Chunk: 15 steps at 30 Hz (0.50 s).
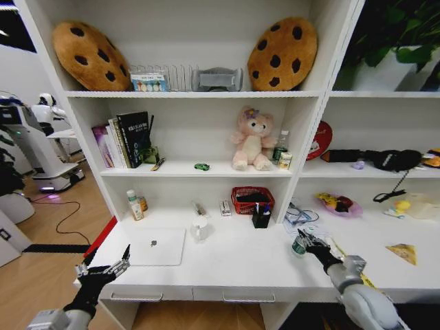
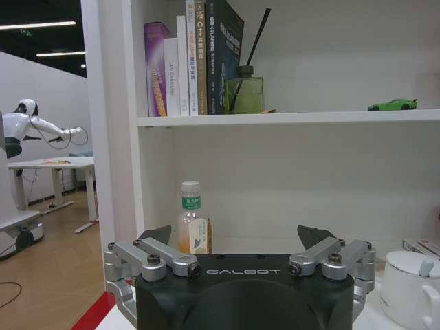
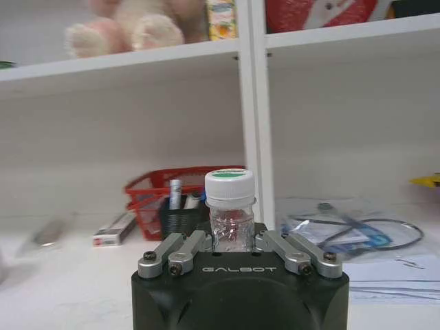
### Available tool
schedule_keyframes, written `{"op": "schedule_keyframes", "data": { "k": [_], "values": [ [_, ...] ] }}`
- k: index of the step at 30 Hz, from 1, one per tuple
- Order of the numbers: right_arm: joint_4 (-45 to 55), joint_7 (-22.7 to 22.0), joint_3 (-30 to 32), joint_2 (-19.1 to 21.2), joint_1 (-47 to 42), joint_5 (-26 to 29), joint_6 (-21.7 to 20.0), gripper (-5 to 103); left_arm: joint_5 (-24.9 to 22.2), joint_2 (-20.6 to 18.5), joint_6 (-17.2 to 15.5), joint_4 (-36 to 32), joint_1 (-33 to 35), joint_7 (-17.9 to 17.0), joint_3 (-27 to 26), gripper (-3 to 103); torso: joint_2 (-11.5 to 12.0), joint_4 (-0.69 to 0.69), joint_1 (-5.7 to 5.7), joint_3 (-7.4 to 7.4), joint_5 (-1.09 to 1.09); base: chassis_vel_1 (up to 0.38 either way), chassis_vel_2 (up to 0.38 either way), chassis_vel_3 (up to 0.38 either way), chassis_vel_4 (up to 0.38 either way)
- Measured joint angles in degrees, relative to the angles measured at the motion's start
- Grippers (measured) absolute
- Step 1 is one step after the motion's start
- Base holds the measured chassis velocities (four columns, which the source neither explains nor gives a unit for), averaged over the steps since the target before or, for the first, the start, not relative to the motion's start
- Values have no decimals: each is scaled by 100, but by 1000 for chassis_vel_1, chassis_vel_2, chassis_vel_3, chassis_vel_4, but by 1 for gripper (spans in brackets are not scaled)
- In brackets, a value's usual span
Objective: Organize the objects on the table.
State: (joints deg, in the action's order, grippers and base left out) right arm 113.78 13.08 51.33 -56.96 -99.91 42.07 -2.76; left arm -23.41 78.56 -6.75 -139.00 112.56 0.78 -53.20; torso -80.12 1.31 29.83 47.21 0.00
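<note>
Two grippers sit at the front edge of my head view, one at each end of the white desk (image 1: 234, 265). My right gripper (image 1: 303, 240) is clamped on a small white-capped bottle (image 3: 229, 213); the right wrist view shows its fingers (image 3: 180, 249) pressed against the clear body from both sides, the bottle upright, its green-topped cap above the jaws. In the head view that bottle (image 1: 298, 246) sits at the right part of the desk, near a clear bag of cables (image 1: 300, 214).

My left gripper (image 1: 103, 267) hovers over the desk's left front corner with its fingers spread apart and nothing between them; the left wrist view confirms the gap between the fingertips (image 2: 157, 234).

The thin silver laptop (image 1: 157, 247) lies closed and flat on the desk just right of the left gripper. A white mug (image 1: 199, 227) stands just beside the laptop's far right corner. The black pen cup (image 1: 260, 217) stands near the back wall in front of a red basket (image 1: 251, 199), pens sticking up from it. A taller bottle with a white cap (image 1: 133, 204) stands at the back left of the desk. On the shelf above, a small green toy car (image 1: 201, 166) rests left of the pink plush bear (image 1: 251, 139).
</note>
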Motion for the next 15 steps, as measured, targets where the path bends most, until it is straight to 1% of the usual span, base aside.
{"op": "schedule_keyframes", "data": {
  "k": [1, 2, 3, 4, 5, 6, 8, 9, 10, 11, 12, 13, 15],
  "values": [
    [85, 337, 151, -73, -299, 4, 174, 22, 0, 0, 0, 0, 0, -1, -1, 100, 0, 3, 0, 0, 0, 0, 0, 0, 0],
    [85, 337, 151, -73, -299, 4, 174, 22, 0, 0, 0, 0, 0, -1, -1, 100, 0, 3, 0, 0, 0, 0, 0, 0, 0],
    [134, 651, 289, -151, -584, -6, 413, 22, 0, 0, 0, 0, 0, -1, 0, 100, 0, 4, 0, -1, 0, 0, 0, 0, 0],
    [169, 1157, 452, -290, -1024, -100, 890, 22, 0, 0, 0, 0, 0, 1, 0, 100, -1, 3, 0, -1, -2, 0, 0, 0, 0],
    [167, 1443, 516, -396, -1246, -196, 1178, 22, 0, 0, 0, -1, 1, 1, 0, 100, -1, 4, -1, -1, -1, 0, 0, 0, 0],
    [167, 1443, 516, -396, -1246, -196, 1178, 22, 0, 0, 0, -1, 1, 1, 0, 100, -1, 4, -1, -1, -1, 0, 0, 0, 0],
    [100, 2208, 588, -836, -1865, -663, 2086, 22, 0, 0, 0, 0, 1, 0, 0, 100, -1, 2, -2, -1, 1, 0, 0, 0, 0],
    [100, 2208, 588, -836, -1865, -663, 2086, 22, 0, 0, 0, 0, 1, 0, 0, 100, -1, 2, -2, -1, 1, 0, 0, 0, 0],
    [-38, 2587, 520, -1096, -2121, -1008, 2522, 22, 0, 0, -1, 0, 1, -1, 0, 100, -1, 3, -2, -1, -5, 0, 0, 0, 0],
    [-156, 2741, 433, -1222, -2183, -1178, 2698, 22, 0, -1, -1, 0, 1, -1, 0, 100, -2, 4, -2, -1, -1, 0, 0, 0, 0],
    [-289, 2797, 323, -1334, -2211, -1323, 2799, 22, 0, 0, 0, 0, 0, -1, 0, 100, -2, 4, -2, -1, 0, 0, 0, 0, 0],
    [-289, 2797, 323, -1334, -2211, -1323, 2799, 22, 0, 0, 0, 0, 0, -1, 0, 100, -2, 4, -2, -1, 0, 0, 0, 0, 0],
    [-661, 2723, 69, -1566, -2177, -1648, 2833, 22, 0, 0, 0, 0, 1, -1, 0, 100, -1, 0, -1, -1, 1, 0, 0, 0, 0]
  ]
}}
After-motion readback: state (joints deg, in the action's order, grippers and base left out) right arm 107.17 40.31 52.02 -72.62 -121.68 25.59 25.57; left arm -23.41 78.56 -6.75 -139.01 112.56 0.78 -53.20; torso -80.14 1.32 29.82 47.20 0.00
